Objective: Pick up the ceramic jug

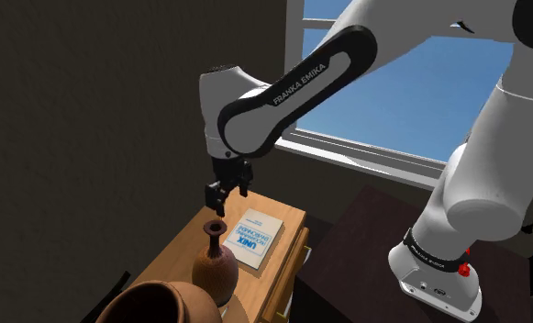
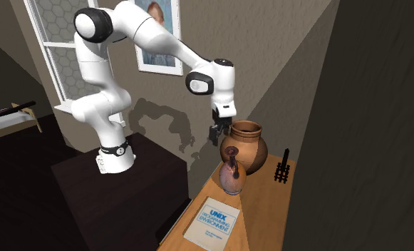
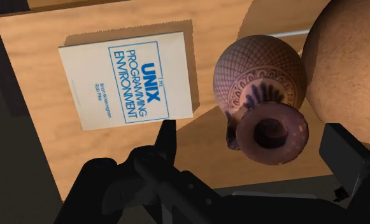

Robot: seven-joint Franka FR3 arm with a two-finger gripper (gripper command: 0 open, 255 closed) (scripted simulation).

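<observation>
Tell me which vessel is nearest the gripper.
The small narrow-necked patterned jug, its mouth beneath the open jaws; the big wide-mouthed brown pot stands beside it.

There is one narrow-necked jug (image 3: 260, 83), one big round pot (image 2: 246, 146), one book (image 3: 126, 79) and one small black rack (image 2: 283, 170), four things in all on one wooden table (image 2: 269, 214). Around them are one window (image 1: 411, 101), one framed picture (image 2: 147, 60) and one robot arm (image 1: 301, 78).

Small jug (image 3: 260, 76) standing upright on the wooden table (image 3: 215, 19)
It is brown and purple, with a round patterned belly, a thin neck, a wide open mouth and a tiny handle. It stands between the white book (image 3: 126, 79) and the big brown pot (image 3: 349, 70).
</observation>
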